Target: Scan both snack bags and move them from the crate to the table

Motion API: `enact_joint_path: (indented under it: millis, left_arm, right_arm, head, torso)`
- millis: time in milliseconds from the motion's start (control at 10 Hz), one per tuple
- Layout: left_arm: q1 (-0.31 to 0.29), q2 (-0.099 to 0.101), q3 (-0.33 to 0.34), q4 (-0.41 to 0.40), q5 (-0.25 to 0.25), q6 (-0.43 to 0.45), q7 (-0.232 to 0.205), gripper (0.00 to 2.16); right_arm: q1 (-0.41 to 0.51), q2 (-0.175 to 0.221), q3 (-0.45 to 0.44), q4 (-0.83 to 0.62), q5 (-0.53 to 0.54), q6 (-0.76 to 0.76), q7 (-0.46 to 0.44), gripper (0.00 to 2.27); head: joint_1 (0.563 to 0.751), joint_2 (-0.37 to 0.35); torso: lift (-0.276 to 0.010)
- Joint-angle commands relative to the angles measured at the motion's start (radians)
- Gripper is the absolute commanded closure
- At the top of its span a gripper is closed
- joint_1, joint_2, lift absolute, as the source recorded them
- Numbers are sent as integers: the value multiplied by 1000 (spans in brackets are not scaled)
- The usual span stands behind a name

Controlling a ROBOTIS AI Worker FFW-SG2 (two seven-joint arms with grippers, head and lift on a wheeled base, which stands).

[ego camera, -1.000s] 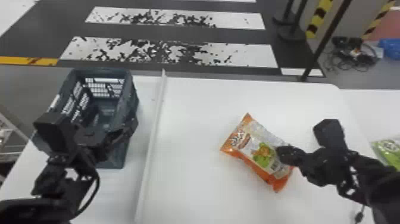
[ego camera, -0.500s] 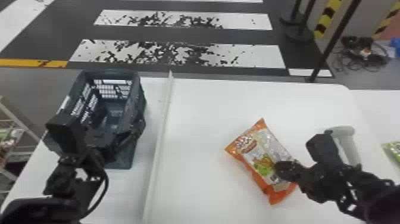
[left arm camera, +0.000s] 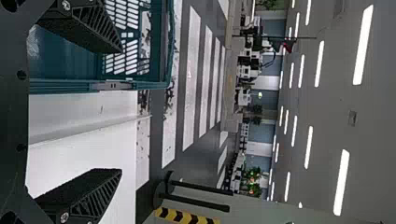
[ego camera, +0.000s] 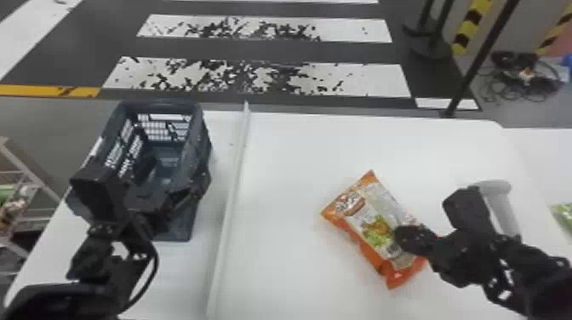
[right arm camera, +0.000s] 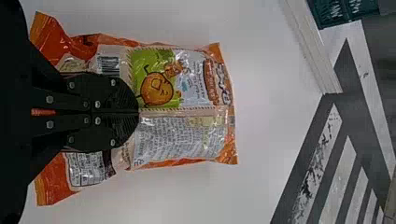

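Note:
In the head view my right gripper (ego camera: 402,239) is at the lower right end of the orange snack bag (ego camera: 374,227) over the table (ego camera: 289,170). The right wrist view has that gripper (right arm camera: 137,112) shut on the bag (right arm camera: 187,135) at its middle seam, printed back towards the camera. I cannot tell whether the bag touches the table. My left gripper (ego camera: 174,181) is above the dark crate (ego camera: 198,127); in the left wrist view the gripper (left arm camera: 121,111) is open, one finger over the crate (left arm camera: 126,85), nothing held between them.
A white rail (ego camera: 232,204) divides crate from bag. Behind the right gripper stands a pale rounded device (ego camera: 498,204). A green packet (ego camera: 564,215) lies at the far right edge, and a rack (ego camera: 32,178) is left of the table.
The right gripper has lowered slightly and the orange bag has turned with it, its lower end swinging left. The pale device has come into view behind that gripper. The head view has shifted a little.

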Motion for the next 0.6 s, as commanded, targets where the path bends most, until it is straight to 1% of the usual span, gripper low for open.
enact_joint_path:
  millis: [0, 200, 500]
  left_arm:
    - [0, 0, 0, -1, 0, 0, 0, 87]
    - [2, 0, 0, -1, 0, 0, 0, 87]
    - [2, 0, 2, -1, 0, -3, 0, 87]
  right_arm:
    - [21, 12, -42, -83, -10, 19, -1, 2250]
    - [47, 13, -55, -146, -20, 37, 3, 2250]
    - [85, 12, -53, -157, -19, 37, 26, 2250]
  head:
    - [695, 18]
    - [695, 18]
    - [695, 32]
  torso:
    - [-88]
    - [-88]
    - [-88]
